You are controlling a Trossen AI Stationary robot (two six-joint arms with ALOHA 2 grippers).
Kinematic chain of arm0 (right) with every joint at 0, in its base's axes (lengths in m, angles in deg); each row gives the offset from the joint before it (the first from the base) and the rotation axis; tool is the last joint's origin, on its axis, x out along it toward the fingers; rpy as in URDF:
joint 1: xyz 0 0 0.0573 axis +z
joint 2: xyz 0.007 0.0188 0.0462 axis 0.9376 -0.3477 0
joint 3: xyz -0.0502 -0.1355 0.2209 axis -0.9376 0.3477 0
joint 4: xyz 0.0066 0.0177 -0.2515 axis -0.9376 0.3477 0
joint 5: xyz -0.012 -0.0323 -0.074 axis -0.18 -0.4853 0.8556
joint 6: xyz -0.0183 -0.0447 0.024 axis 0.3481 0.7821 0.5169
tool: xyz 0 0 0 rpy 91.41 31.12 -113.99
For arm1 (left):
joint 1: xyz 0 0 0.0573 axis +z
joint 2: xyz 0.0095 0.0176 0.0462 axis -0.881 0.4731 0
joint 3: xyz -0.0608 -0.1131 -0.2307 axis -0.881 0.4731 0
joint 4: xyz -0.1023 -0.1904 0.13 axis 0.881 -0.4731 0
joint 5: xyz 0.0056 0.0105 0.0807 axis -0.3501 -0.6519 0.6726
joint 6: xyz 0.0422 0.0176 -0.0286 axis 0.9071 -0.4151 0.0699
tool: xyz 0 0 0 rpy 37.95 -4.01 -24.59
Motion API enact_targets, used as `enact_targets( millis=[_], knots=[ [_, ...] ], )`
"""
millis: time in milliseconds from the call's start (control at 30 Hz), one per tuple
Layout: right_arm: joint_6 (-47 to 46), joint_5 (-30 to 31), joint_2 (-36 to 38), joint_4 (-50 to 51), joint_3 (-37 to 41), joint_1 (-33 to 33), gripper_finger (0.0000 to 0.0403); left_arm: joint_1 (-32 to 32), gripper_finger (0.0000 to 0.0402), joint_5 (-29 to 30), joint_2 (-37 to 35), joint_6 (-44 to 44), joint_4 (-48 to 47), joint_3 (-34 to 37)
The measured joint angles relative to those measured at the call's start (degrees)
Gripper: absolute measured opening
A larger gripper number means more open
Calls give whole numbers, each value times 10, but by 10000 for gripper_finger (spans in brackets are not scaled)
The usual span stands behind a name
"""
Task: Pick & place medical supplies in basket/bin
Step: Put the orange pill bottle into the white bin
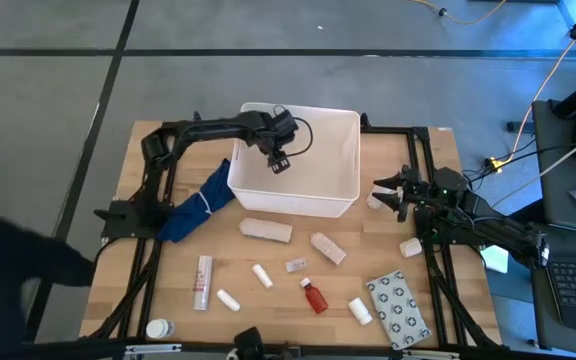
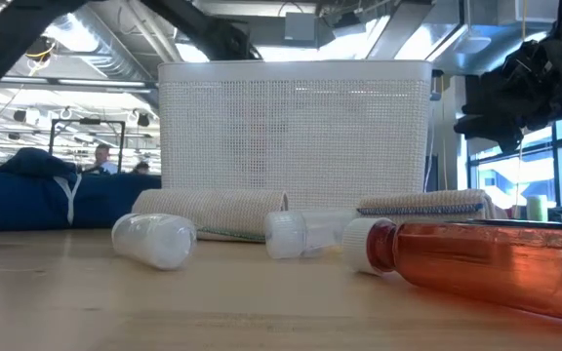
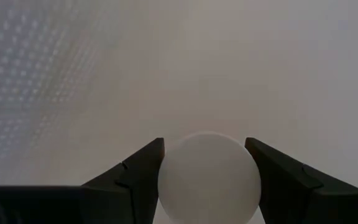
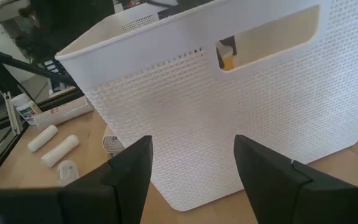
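The white tub (image 1: 295, 160) stands at the table's far middle. My left gripper (image 1: 278, 160) hangs over the tub's inside, pointing down, shut on a white bottle (image 3: 209, 180) seen end-on as a round face. My right gripper (image 1: 386, 192) is open, level, beside the tub's right wall (image 4: 241, 106), holding nothing. On the wood in front of the tub lie two beige rolls (image 1: 267, 230) (image 1: 328, 247), a white tube (image 1: 203, 281), a red bottle (image 1: 314, 297), a ring-patterned packet (image 1: 399, 305) and small white bottles (image 1: 261, 275) (image 1: 359, 311). My left gripper pinches the white bottle between its two fingers (image 3: 138, 180), which sit on opposite sides of its round body (image 3: 173, 180). The fingers come from above, pointing down into the tub. The bottle is lifted clear, its round end facing the tub's floor.
A blue cloth with a white cord (image 1: 196, 205) lies against the tub's left near corner. A white item (image 1: 374, 201) sits just below my right gripper, another (image 1: 411, 246) nearer the right edge. A bottle (image 1: 158, 328) stands at the near left. Black frame rails (image 1: 148, 260) run along both sides.
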Motion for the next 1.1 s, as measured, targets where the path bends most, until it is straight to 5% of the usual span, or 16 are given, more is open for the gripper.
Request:
enact_targets(
  millis=[333,700,1100],
  knots=[
    [-8,-58,0,0,0,0,227,14,206,37,27,-15,3,-1],
    [-52,44,-42,0,-20,0,227,17,220,36,15,5,0,0],
    [-26,190,-245,83,-141,0,227,18,222,99,6,6,-48,-45]
  ],
)
